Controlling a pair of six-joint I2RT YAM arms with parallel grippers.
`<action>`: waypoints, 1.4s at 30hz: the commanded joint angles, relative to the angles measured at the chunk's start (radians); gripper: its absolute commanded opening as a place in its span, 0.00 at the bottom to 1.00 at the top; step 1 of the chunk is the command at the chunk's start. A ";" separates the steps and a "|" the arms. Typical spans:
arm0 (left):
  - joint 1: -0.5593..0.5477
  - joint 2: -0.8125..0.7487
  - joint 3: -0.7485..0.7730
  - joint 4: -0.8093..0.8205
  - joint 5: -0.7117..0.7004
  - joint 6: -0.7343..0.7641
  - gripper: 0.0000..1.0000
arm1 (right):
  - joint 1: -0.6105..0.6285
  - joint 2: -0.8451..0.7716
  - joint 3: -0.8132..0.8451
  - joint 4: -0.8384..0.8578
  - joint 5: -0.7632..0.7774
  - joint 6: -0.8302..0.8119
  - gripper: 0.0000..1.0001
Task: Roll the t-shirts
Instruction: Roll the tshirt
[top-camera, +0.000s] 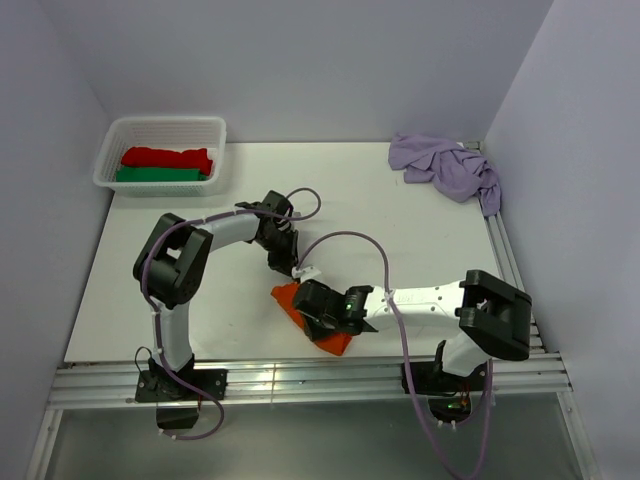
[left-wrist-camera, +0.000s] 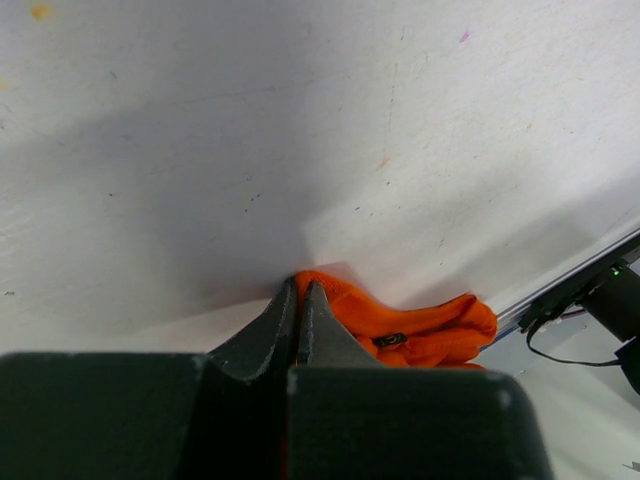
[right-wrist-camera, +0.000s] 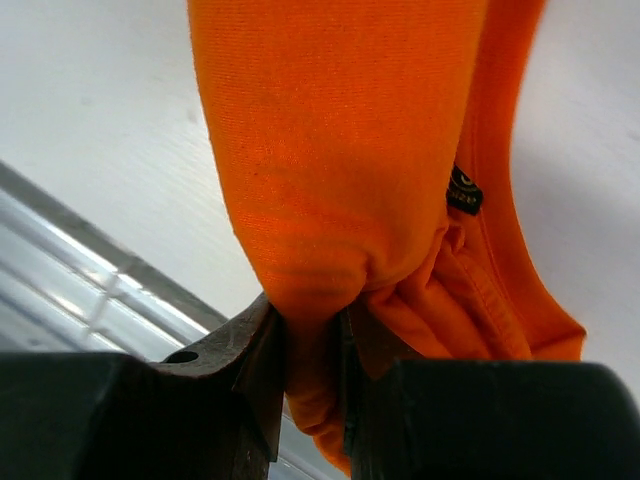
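**A:** Where is each shirt, read from the middle of the table (top-camera: 380, 230)?

**B:** The orange t-shirt (top-camera: 287, 297) is at about 6 o'clock, near the front edge. It is bunched into a short thick bundle that runs from 10 o'clock to 4 o'clock. The lilac t-shirt (top-camera: 445, 165) is a loose heap at 2 o'clock, well apart from both arms. A basket (top-camera: 165, 120) stands at 10 o'clock.

**A:** And the grippers?

**B:** The right gripper (right-wrist-camera: 310, 340) is clamped on a fat fold of the orange t-shirt (right-wrist-camera: 330, 150), and cloth bulges out above its jaws. The left gripper (left-wrist-camera: 300, 290) has its jaws pressed together, with the tips at the shirt's 10 o'clock end. I cannot tell whether a thin edge is nipped between them.

**A:** Which step is this?

**B:** I judge it to be work on the first shirt, either tightening the roll or tidying it. The bundle looks compact, but an edge splays out toward 4 o'clock. The lilac shirt is not yet rolled.

**A:** What does the next move call for?

**B:** Probably an opening and re-closing of the left gripper while the right one keeps its fold, so the layers do not slip. After that comes a clean release, then a reach to 2 o'clock to spread the lilac shirt flat.
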 joint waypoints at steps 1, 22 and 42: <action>0.035 0.042 -0.038 0.025 -0.319 0.054 0.00 | 0.018 0.047 -0.107 0.045 -0.351 0.057 0.00; 0.294 -0.375 -0.068 0.003 -0.117 0.026 0.62 | -0.159 0.188 0.001 -0.046 -0.424 -0.144 0.00; 0.297 -0.702 -0.569 -0.001 0.082 -0.202 0.99 | -0.159 0.170 0.023 -0.089 -0.174 -0.198 0.00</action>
